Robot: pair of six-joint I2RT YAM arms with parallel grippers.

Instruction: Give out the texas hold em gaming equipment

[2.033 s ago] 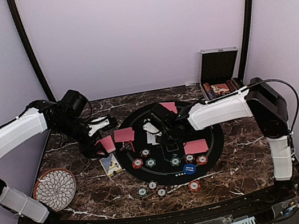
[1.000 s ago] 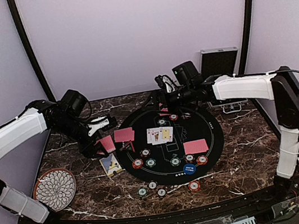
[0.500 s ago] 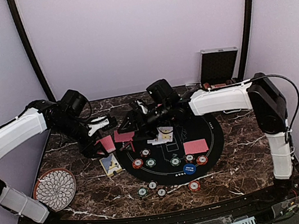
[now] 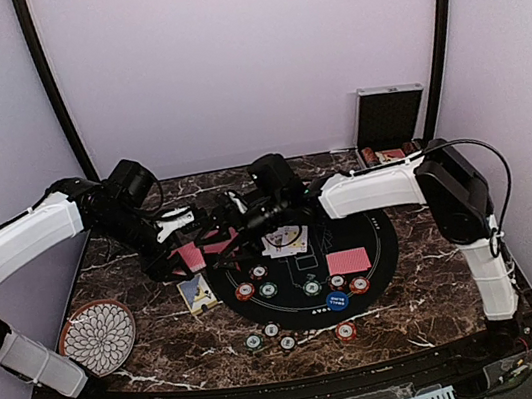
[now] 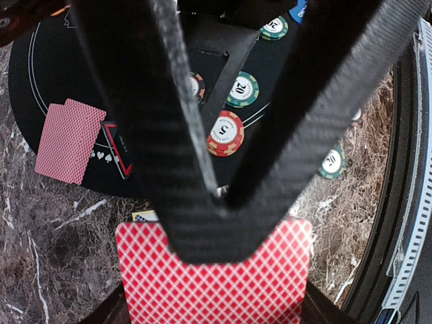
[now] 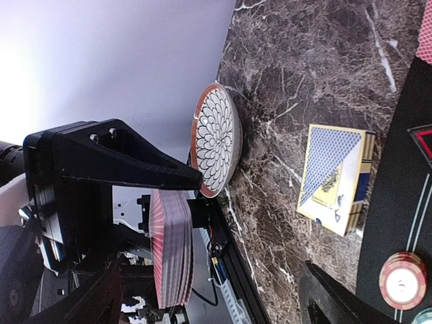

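Right hand (image 4: 214, 232) is stretched leftward across the desk (image 4: 431, 285) and over the round black mat (image 4: 378, 232), its jaws spread wide with nothing between them; left hand (image 5: 217, 199) sits just beyond it at the mat's left edge, clamped on the deck of red-backed cards (image 5: 212, 287); so the deck lies straight ahead of the open hand and near it, and the right arm is the only free one; seen from the right wrist, the deck stands on edge with its broad faces turned toward the two fingers (image 6: 337, 300), its long axis running up and down between them; drawing a card off would, I judge, need the jaws to close across that thin stack; face-up cards (image 4: 286, 242), a red-backed pair (image 4: 349, 261) and small poker chips (image 4: 260, 288) lie on the mat.
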